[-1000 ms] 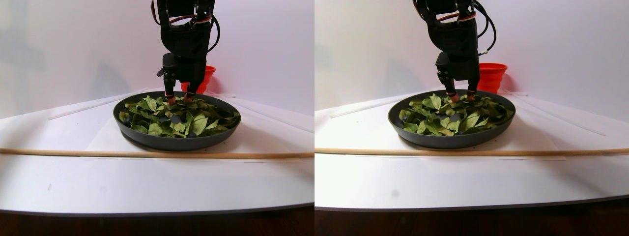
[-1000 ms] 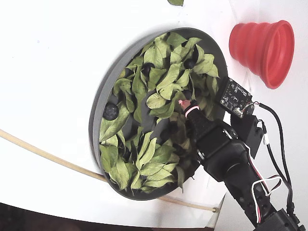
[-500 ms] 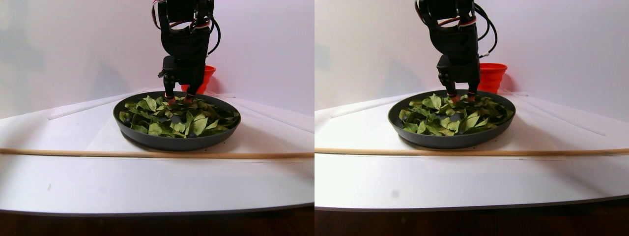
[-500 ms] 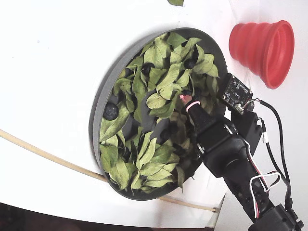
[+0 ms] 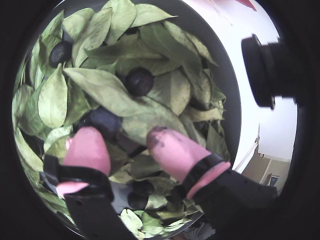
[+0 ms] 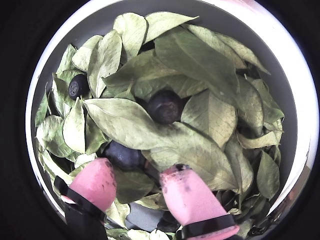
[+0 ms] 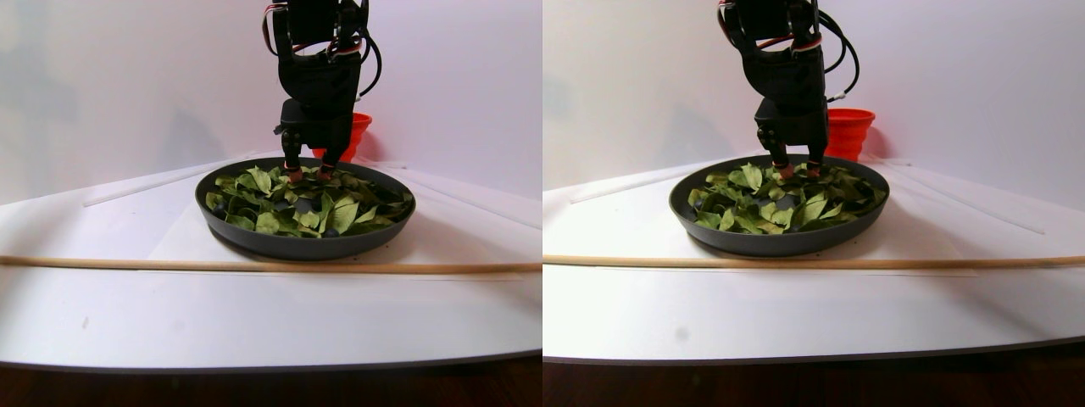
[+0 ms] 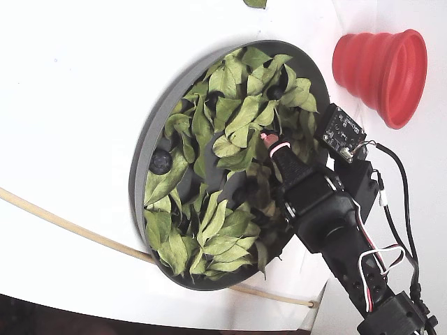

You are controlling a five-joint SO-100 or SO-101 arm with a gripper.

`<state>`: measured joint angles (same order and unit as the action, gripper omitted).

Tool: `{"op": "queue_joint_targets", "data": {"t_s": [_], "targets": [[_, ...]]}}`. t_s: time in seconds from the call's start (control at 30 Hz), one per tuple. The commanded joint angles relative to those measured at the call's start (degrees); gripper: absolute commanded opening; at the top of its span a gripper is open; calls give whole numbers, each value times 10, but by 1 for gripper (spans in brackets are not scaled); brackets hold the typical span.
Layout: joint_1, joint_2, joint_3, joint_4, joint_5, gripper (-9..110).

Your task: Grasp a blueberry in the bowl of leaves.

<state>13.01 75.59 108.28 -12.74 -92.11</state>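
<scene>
Gripper height over leaves unchanged versus second ago, fingers parted, nothing held. Blueberry just ahead in bowl; grasp not yet made.

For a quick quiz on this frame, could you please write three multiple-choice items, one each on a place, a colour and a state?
1. Where does the red cup stand?
A. inside the bowl
B. outside the bowl, on the table
C. on the wooden stick

2. What colour are the gripper fingertips?
A. pink
B. blue
C. yellow

3. How does the gripper stand?
A. shut on a leaf
B. lifted clear, holding a blueberry
C. open over the leaves, a blueberry just ahead of the gap

Key: 1 B, the fixed view shows it beyond the rim; 2 A, both wrist views show pink tips; 3 C, the tips are apart with nothing between them.
</scene>
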Motion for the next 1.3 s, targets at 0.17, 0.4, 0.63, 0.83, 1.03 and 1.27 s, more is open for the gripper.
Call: {"op": "queue_joint_targets", "data": {"t_s": [0.17, 0.4, 0.63, 0.83, 1.03, 1.27], "targets": [[-6, 0, -33, -20, 4, 18], [-7, -9, -43, -23, 7, 18], [-8, -18, -57, -23, 8, 18], [-10, -25, -67, -23, 11, 18], [-13, -31, -69, -25, 14, 18], [-15, -43, -69, -39, 13, 18]]}}
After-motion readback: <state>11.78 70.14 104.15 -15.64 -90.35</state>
